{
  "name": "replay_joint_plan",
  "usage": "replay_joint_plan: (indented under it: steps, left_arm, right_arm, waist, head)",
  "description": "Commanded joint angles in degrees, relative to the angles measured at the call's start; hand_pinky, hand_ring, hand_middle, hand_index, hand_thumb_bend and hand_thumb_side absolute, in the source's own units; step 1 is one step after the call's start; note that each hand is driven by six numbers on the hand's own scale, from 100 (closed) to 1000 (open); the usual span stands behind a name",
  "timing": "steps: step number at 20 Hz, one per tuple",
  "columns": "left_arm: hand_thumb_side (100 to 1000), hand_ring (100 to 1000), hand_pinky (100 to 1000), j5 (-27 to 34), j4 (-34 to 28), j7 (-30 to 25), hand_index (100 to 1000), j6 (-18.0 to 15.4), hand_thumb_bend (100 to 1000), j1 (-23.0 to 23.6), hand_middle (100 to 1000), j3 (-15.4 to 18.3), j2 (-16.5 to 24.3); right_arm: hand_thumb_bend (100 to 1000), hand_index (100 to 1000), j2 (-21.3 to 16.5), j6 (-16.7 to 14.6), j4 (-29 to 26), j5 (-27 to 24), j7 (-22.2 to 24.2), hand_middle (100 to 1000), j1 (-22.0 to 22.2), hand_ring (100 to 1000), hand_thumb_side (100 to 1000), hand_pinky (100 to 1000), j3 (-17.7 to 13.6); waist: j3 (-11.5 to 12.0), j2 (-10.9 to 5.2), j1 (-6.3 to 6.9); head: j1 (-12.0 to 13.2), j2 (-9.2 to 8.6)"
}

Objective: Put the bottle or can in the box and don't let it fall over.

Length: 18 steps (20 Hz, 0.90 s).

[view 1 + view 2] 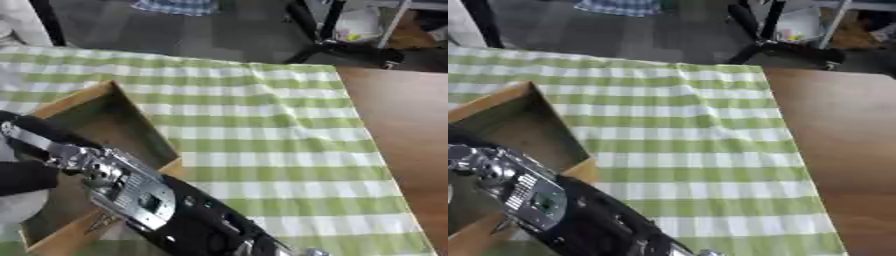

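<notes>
- A wooden box (114,120) sits at the left side, on a green and white cloth (280,125).
- The cloth covers most of the table (402,125). The brown top shows at the right.
- One arm (175,205) comes up from the bottom edge and reaches left, over the box.
- I think it is the right arm, as it starts right of the middle, but I am not sure.
- Its hand (26,177) is a dark shape at the left edge, held up over the box.
- I cannot tell if the hand is open or holding something. It is partly cut off by the edge.
- Just under the hand there is a pale round thing (16,207). It may be the bottle or can, but I cannot tell.
- If it is, it is inside the box, by the near left part.
- I cannot see if it stands up straight.
- No bottle or can shows on the cloth.
- The other hand does not show.
- My guess is that the task is near its end: the thing is in the box or going in.
- What looks left to do: set it down standing, let go gently, and lift the hand out without bumping it.
</notes>
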Motion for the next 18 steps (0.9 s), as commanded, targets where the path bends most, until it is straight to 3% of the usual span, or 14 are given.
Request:
replay_joint_plan:
  steps: [1,2,3,10,11,14,18]
  left_arm:
    - [819,594,1000,-0.25,-0.72,-0.34,703,-0.08,122,-0.1,701,0.39,1.16]
    - [816,594,1000,-0.27,-0.7,-0.38,703,-0.07,122,-0.07,701,0.38,1.13]
    - [820,594,1000,-0.28,-0.69,-0.42,703,-0.05,122,-0.03,701,0.38,1.11]
    - [820,594,1000,-0.34,-0.67,-0.54,703,-0.04,122,0.02,701,0.4,1.07]
    - [819,593,1000,-0.33,-0.69,-0.64,703,-0.04,126,-0.04,699,0.33,1.06]
    - [818,593,1000,-0.24,-0.6,-1.02,703,-0.01,125,-0.03,698,0.25,0.97]
    - [818,592,1000,-0.15,-0.46,-1.22,703,-0.01,127,0.11,695,0.23,0.86]
  right_arm:
    - [100,1000,-0.09,-1.65,-0.5,2.82,5.61,1000,-0.99,1000,670,1000,0.06]
    - [100,1000,-0.05,-2.37,-0.46,3.4,7.3,1000,-0.93,1000,347,1000,0.01]
    - [100,1000,-0.04,-3.07,-0.33,3.76,9.03,1000,-0.89,1000,106,1000,-0.05]
    - [100,1000,0.0,-4.49,0.05,4.54,12.52,1000,-0.85,1000,106,1000,-0.89]
    - [100,1000,-0.14,-4.37,0.31,4.74,12.73,1000,-0.97,1000,705,1000,-0.73]
    - [100,1000,-0.08,-4.25,1.13,7.13,13.5,1000,-1.49,1000,760,1000,-1.41]
    - [100,1000,-0.18,-3.78,1.68,8.02,12.69,1000,-2.89,1000,719,1000,-3.02]
  waist:
    - [-0.09,-1.01,0.8]
    - [-0.1,-1.0,0.8]
    - [-0.14,-1.01,0.81]
    - [-0.2,-1.03,0.82]
    - [-0.19,-1.06,0.81]
    - [-0.19,-1.09,0.83]
    - [-0.34,-1.24,0.89]
  head:
    - [0.13,0.01]
    - [0.17,0.04]
    - [0.2,0.05]
    - [0.26,0.03]
    - [0.21,-0.01]
    - [0.13,-0.06]
    - [0.21,0.1]
